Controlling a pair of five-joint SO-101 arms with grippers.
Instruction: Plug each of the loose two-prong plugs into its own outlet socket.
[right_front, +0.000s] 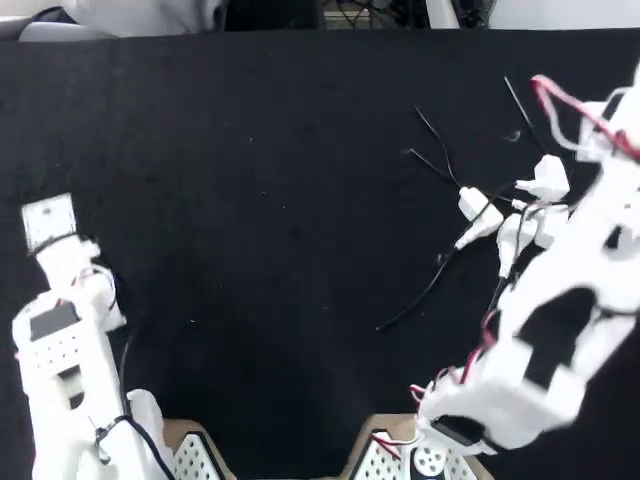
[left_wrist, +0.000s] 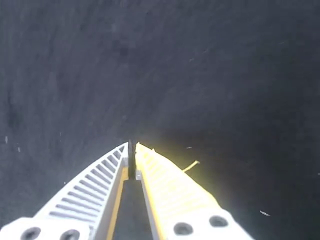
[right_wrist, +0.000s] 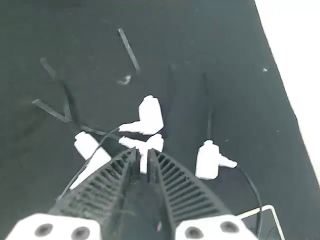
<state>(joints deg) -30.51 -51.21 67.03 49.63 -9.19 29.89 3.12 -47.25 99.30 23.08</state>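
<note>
Spreading across every view is the black worktop (right_front: 250, 150). The right arm (right_front: 560, 330) is stretching up the right side of the high view, and the left arm (right_front: 60, 370) is sitting at the lower left, well apart from the task's things. A cluster of small white plug pieces (right_front: 475, 212) is lying in the upper right of the high view.

In the right wrist view the right end effector (right_wrist: 142, 151) is closed on nothing, hovering high above the middle plug (right_wrist: 152, 141), whose white body is showing beyond the tips. Another piece (right_wrist: 150, 112) is touching it just above, one (right_wrist: 85, 145) is lying to the left and one (right_wrist: 207, 160) to the right. I cannot tell which pieces are plugs and which are sockets.

The left end effector (left_wrist: 131, 147) is closed on nothing, hovering over bare cloth.

These pieces are looking light, hard and smooth, so they are likely sliding or twisting under a push rather than staying put. Gripping across the flat sides of the body, clear of the prongs, is probably safest. The thin black wires (right_wrist: 129, 50) are looking springy and may be tugging neighbouring pieces along.
</note>
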